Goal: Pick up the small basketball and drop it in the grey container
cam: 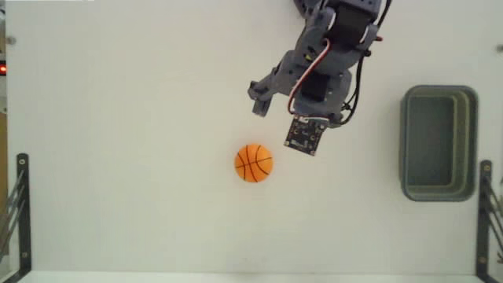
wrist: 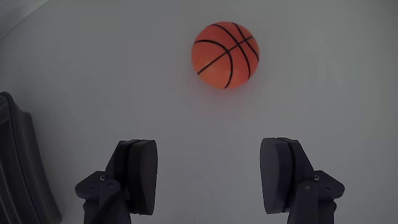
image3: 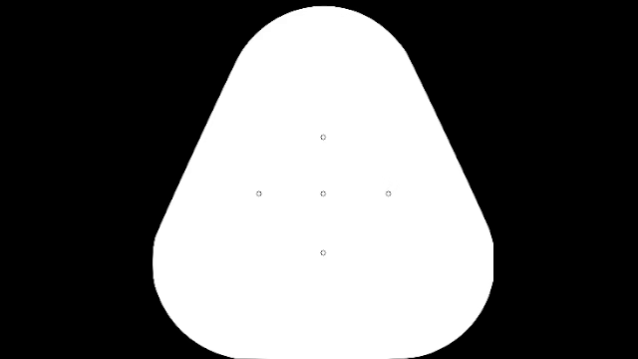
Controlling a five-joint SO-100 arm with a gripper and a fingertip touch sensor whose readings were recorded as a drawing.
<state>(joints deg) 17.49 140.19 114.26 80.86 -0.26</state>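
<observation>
Small basketball [wrist: 224, 55], upper centre of wrist view, lies ahead of the empty, wide-spread gripper [wrist: 211, 171]. Approach step: advance, straddle, close. Grey container [cam: 438, 143] waits at right.

In the wrist view the ball [wrist: 224, 55] lies on the table [wrist: 93, 74] ahead of the gripper [wrist: 212, 177], a little right of the gap between its spread fingers, apart from both. In the fixed view the bin [cam: 438, 143] sits well right of the arm [cam: 322, 71], apparently with nothing in it.
</observation>
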